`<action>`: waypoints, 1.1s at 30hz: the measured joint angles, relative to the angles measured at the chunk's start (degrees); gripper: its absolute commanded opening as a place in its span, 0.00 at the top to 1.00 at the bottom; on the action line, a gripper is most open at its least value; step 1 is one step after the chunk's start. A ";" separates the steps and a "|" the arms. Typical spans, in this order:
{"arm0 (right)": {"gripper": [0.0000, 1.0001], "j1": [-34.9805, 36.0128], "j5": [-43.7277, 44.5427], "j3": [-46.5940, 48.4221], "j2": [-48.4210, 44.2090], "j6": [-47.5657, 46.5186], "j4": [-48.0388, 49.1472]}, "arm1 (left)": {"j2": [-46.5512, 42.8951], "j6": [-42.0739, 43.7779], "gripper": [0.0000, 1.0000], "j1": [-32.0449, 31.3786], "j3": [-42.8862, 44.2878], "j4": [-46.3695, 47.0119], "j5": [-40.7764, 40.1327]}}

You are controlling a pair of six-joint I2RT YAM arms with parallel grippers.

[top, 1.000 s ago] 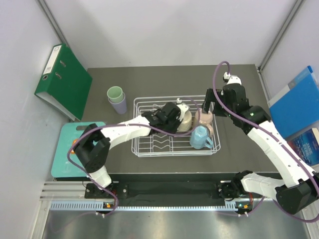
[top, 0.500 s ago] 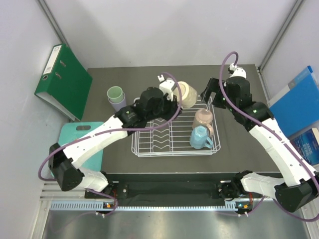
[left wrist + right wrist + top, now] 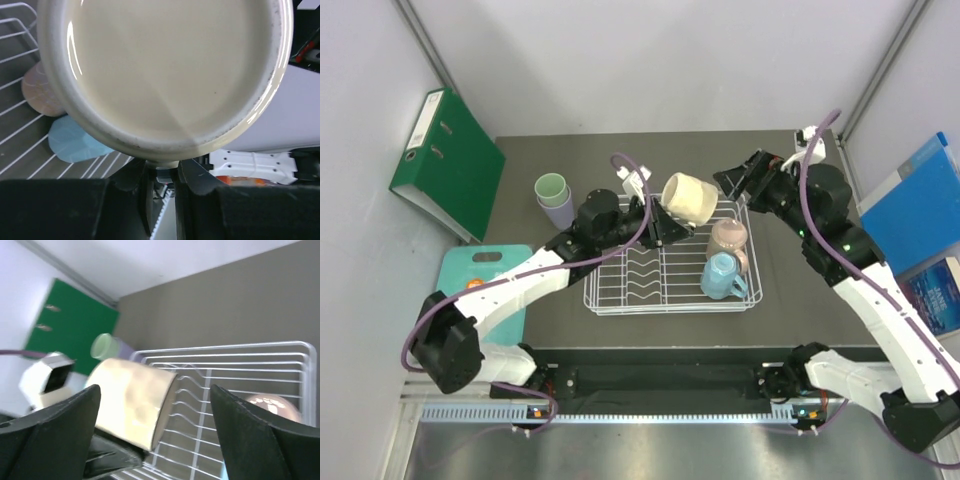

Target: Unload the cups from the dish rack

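Observation:
My left gripper [image 3: 665, 222] is shut on the handle of the cream-yellow cup [image 3: 689, 198] and holds it tilted in the air above the back of the white wire dish rack [image 3: 610, 297]. The cup's underside fills the left wrist view [image 3: 165, 70], its handle pinched between the fingers. The pink cup [image 3: 730, 237] and the light blue handled cup [image 3: 722, 275] lie in the rack's right end. The mint green cup [image 3: 551, 187] sits stacked in the lavender cup [image 3: 559, 212] on the table left of the rack. My right gripper [image 3: 737, 177] is open and empty, right of the held cup.
A green binder [image 3: 448, 160] leans at the far left. A teal cutting board [image 3: 455, 290] lies at the near left. Blue folders [image 3: 915, 210] stand at the right wall. The dark table [image 3: 620, 155] shows behind the rack.
My left gripper has lifted the cream-yellow cup out of the rack and carried it up and slightly right. My right arm has swung up and back, away from the rack.

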 measured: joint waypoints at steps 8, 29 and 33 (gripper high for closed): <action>0.43 -0.15 -13.09 -10.82 -3.74 7.87 13.57 | 0.00 -15.93 1.00 4.09 -7.80 21.38 7.58; 0.58 -0.28 -28.09 -13.55 4.59 14.67 28.61 | 5.88 -30.64 1.00 3.06 -12.13 40.19 14.21; 0.99 -0.11 -29.29 -13.60 5.03 16.06 29.05 | 6.56 -30.56 1.00 3.06 -12.13 40.09 13.94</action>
